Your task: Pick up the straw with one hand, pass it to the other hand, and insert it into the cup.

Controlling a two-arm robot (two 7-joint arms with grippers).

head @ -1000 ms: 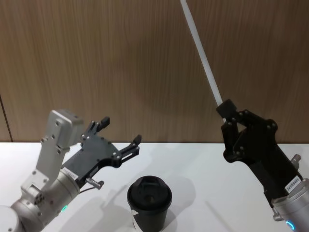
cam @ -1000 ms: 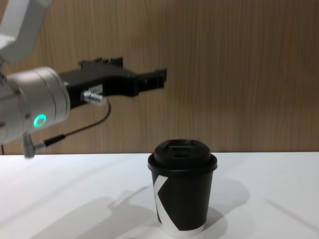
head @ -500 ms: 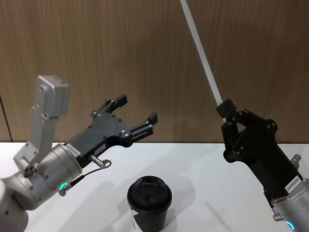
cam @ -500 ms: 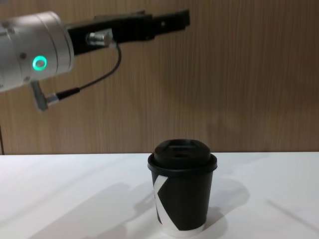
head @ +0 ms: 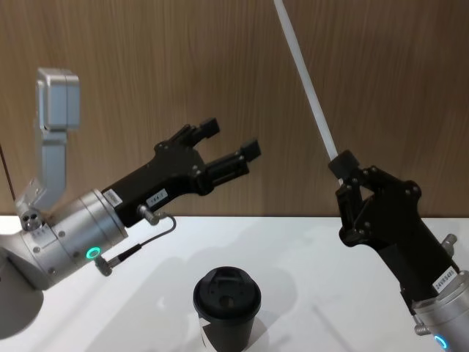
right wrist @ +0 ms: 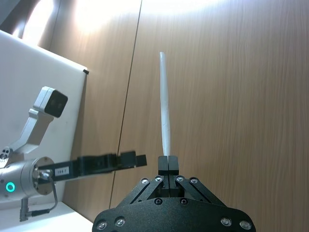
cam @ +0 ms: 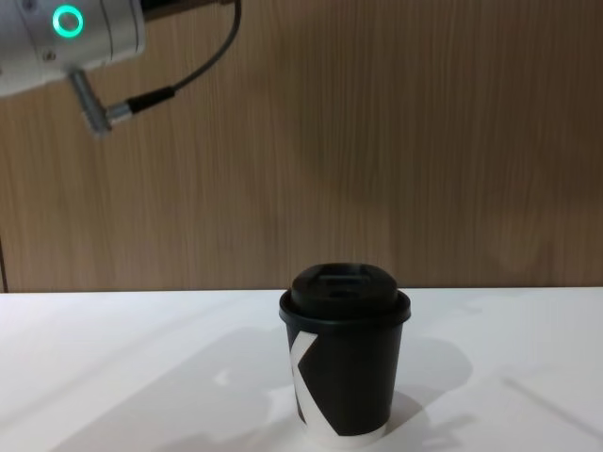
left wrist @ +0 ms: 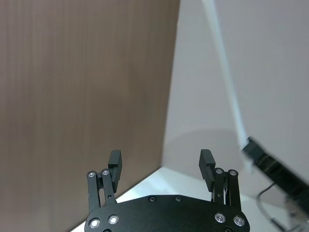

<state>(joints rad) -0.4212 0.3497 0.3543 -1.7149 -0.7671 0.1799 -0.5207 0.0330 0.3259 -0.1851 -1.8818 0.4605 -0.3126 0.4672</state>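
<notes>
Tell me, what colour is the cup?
Black, with a white mark and base rim. Chest view shows the cup best.

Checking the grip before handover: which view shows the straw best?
The right wrist view: the straw shows whole, from free tip to the end pinched in the right gripper. The head view crops its tip; the left wrist view catches part of its length.

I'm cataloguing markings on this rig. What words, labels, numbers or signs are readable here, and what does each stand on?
"K"-like white angular mark: on the side of the cup.
White sticker on the left pincer's body: too small to read.
White label below the right pincer, near its wrist: too blurred to read.
The straw held by the right pincer: no print.
</notes>
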